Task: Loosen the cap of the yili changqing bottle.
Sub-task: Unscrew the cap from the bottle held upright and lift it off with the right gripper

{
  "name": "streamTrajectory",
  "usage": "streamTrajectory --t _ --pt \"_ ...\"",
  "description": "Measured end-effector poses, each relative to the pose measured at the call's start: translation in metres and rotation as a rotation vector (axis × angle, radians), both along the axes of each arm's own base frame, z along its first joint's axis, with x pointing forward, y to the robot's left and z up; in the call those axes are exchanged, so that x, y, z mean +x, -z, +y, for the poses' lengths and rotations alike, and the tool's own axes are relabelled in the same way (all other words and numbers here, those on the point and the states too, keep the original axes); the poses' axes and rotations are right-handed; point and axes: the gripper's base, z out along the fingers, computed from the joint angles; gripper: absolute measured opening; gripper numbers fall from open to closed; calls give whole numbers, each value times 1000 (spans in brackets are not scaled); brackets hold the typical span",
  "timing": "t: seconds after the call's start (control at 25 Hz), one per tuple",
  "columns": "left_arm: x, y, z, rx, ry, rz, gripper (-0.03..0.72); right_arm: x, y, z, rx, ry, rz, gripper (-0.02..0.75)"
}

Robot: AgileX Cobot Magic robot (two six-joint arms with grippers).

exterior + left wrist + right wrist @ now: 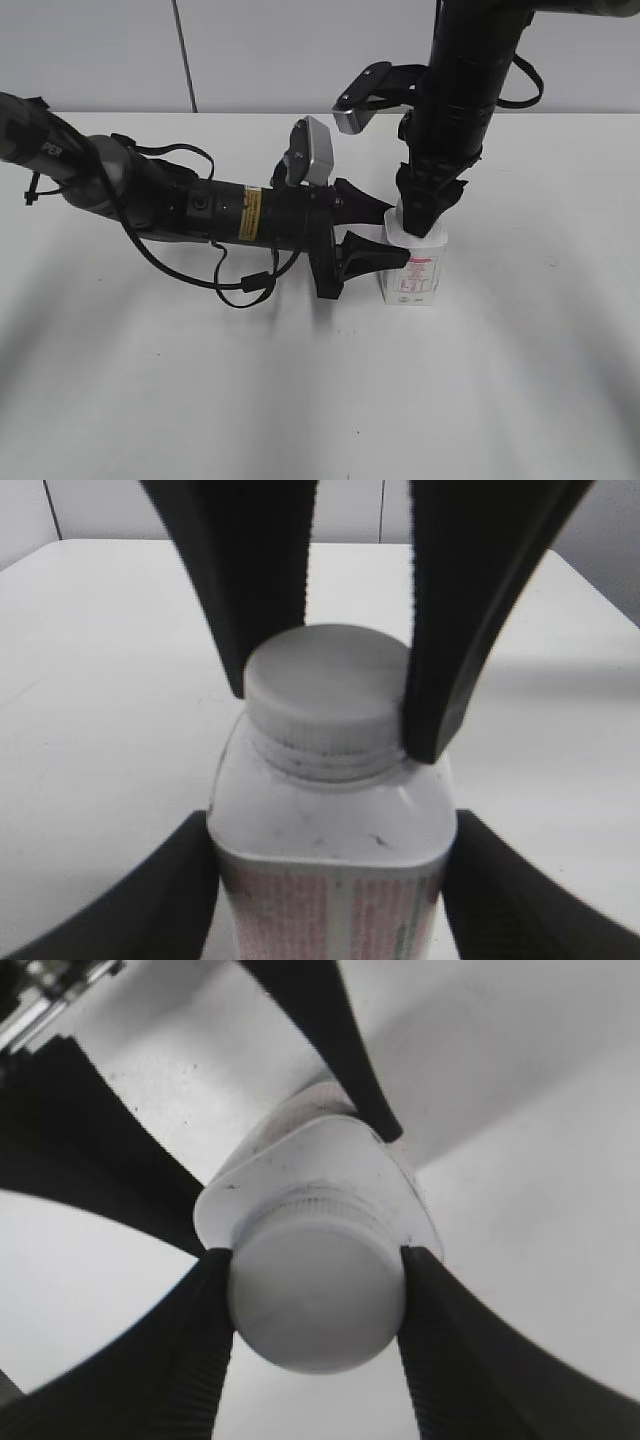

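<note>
1. I see my right gripper (316, 1260) coming down from above, its fingers (455, 630) clamped on both sides of the cap (315, 1295).
2. My left gripper (385, 235) reaches in from the side, pinching the bottle (413, 268) at its body.
3. The bottle stands upright on the white table (500, 400), cap on.
</note>
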Motion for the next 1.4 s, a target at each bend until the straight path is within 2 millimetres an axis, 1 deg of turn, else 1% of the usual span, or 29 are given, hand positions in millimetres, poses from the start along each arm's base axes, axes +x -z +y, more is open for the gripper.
streamTrajectory --t 0.12,0.2,0.32,0.48,0.52,0.56,0.6,0.68,0.76,0.84,0.96,1.04,1.16,1.24,1.32,1.4 --pt "0 0 0 -1 2 -1 421 0 0 0 -3 -272 -36 398" --pt "0 0 0 -1 3 -2 421 1 0 0 -3 -376 -51 398" --pt "0 0 0 -1 3 -2 419 1 0 0 -4 -427 -60 397" --pt "0 0 0 -1 3 -2 419 1 -1 0 -3 -412 -60 397" --pt "0 0 0 -1 3 -2 419 2 -2 0 -2 -377 -57 402" --pt "0 0 0 -1 3 -1 419 2 -3 1 0 -336 -52 428" --pt "0 0 0 -1 2 -1 419 3 -5 1 5 -299 -54 469" --pt "0 0 0 0 2 0 419 4 -9 3 18 -256 -64 582" --pt "0 0 0 0 1 0 419 4 -13 3 27 -218 -65 627" --pt "0 0 0 0 1 0 419 3 -18 4 41 -156 -67 625" --pt "0 0 0 0 1 0 419 0 -29 3 62 -17 -66 589" --pt "0 0 0 0 1 0 419 -2 -36 3 85 139 -52 578" --pt "0 0 0 0 1 0 419 -4 -41 4 113 515 11 574" --pt "0 0 0 0 1 0 419 -3 -40 3 110 716 39 574" --pt "0 0 0 0 1 0 419 -3 -40 1 104 838 49 574" --pt "0 0 0 0 1 0 419 -3 -40 1 103 891 56 574"
